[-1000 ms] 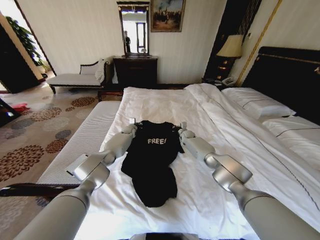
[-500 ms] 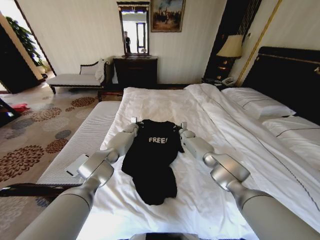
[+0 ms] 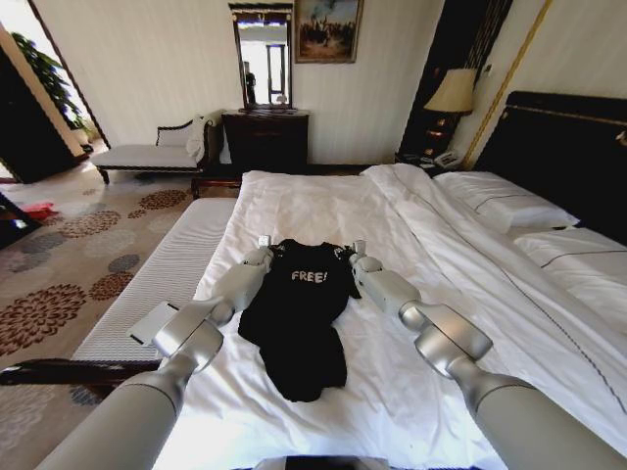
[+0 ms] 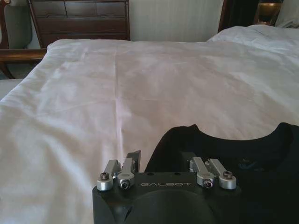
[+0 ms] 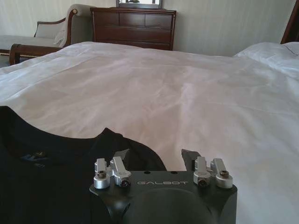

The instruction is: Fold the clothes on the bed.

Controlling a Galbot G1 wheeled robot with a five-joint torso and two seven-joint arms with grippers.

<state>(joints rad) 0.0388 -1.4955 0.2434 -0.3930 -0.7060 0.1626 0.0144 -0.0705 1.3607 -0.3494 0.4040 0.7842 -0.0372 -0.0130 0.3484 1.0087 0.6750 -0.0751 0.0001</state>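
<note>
The clothes are one black T-shirt (image 3: pixel 294 318) with white "FREE!" lettering, lying flat in the middle of the white bed (image 3: pixel 323 201), collar towards the far side. My left gripper (image 3: pixel 262 244) rests at one shoulder and my right gripper (image 3: pixel 356 250) at the other. In the left wrist view the left gripper (image 4: pixel 160 158) is open, fingers spread over the T-shirt (image 4: pixel 224 154) shoulder edge. In the right wrist view the right gripper (image 5: pixel 155 157) is open too, with the T-shirt (image 5: pixel 51 158) shoulder under one finger (image 5: pixel 122 156) and bare sheet by the other.
White pillows (image 3: pixel 509 204) and a dark headboard (image 3: pixel 568 147) are on the right. A pale padded bench (image 3: pixel 167 264) runs along the bed's left side. Beyond the bed stand a dark dresser (image 3: pixel 265 137), a chaise (image 3: pixel 147 154) and a lamp (image 3: pixel 453 93).
My left elbow has swung a little inward and both grippers have edged slightly along the shoulders. The T-shirt has barely shifted.
</note>
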